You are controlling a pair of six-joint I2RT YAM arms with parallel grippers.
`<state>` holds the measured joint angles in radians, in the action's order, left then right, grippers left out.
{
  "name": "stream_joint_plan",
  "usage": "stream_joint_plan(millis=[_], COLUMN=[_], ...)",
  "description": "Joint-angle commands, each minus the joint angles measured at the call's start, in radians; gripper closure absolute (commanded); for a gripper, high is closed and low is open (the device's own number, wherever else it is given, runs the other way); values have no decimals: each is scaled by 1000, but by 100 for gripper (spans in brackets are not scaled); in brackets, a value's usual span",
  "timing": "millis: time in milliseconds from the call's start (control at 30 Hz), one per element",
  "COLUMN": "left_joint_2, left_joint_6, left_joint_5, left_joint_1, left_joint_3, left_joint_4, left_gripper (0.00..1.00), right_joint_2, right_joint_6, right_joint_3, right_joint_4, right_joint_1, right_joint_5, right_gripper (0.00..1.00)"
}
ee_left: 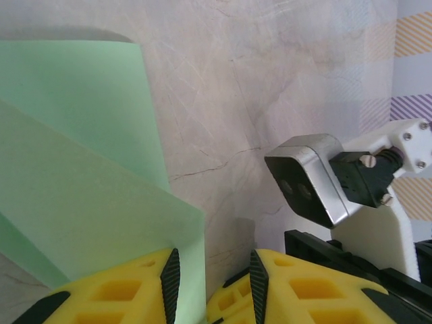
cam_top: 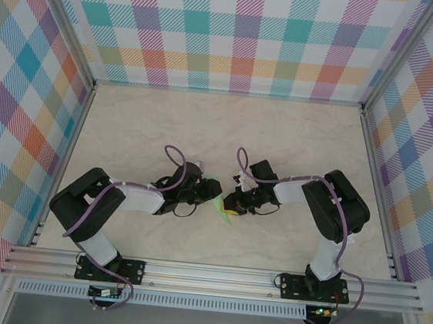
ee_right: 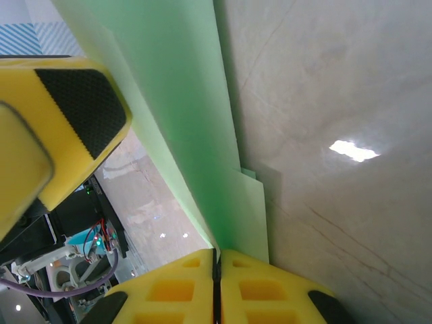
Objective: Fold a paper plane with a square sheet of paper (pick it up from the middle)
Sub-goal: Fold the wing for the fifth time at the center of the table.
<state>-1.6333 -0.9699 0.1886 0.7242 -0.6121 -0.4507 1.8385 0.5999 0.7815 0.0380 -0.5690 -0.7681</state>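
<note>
The paper plane (cam_top: pixel 219 206) is a light green folded sheet held up between the two arms at mid table. My right gripper (cam_top: pixel 234 204) is shut on it. In the right wrist view the yellow fingers (ee_right: pixel 270 290) press together at the gripper (ee_right: pixel 217 270), and the folded paper (ee_right: pixel 189 121) rises out of the seam. My left gripper (cam_top: pixel 203 190) stands open on the paper's other side. Its jaws are apart in the left wrist view (ee_left: pixel 209 283), and an edge of the paper (ee_left: pixel 81 169) hangs in the gap against the left pad (ee_left: pixel 170 283), unpinched.
The pale marbled table top (cam_top: pixel 228 124) stretches behind the arms, bounded by plaid walls (cam_top: pixel 238 33) and aluminium rails (cam_top: pixel 212 274) at the near edge. The right arm's wrist camera (ee_left: pixel 307 182) sits close to my left fingers, and a left finger (ee_right: pixel 74 115) shows close beside the paper.
</note>
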Motion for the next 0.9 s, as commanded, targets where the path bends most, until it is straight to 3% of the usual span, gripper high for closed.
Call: stream_joint_plan(millis=[0,667,867], left_joint_2=[-24,-69,-75], left_joint_6=[29,57,57], left_joint_5=[-26,-24,-22], left_joint_1=[11,4,4], left_joint_3=[-18,-36,-38], left_joint_4=[-13,24,36], left_gripper=[65,67,67], right_joint_2=[29,1,-23], right_joint_6=[10,-20,-25], right_joint_3=[12,24,21], right_joint_4=[-33,-85,-85], right_joint_1=[2,2,0], right_joint_5=[25,35,-13], right_gripper=[90,85,84])
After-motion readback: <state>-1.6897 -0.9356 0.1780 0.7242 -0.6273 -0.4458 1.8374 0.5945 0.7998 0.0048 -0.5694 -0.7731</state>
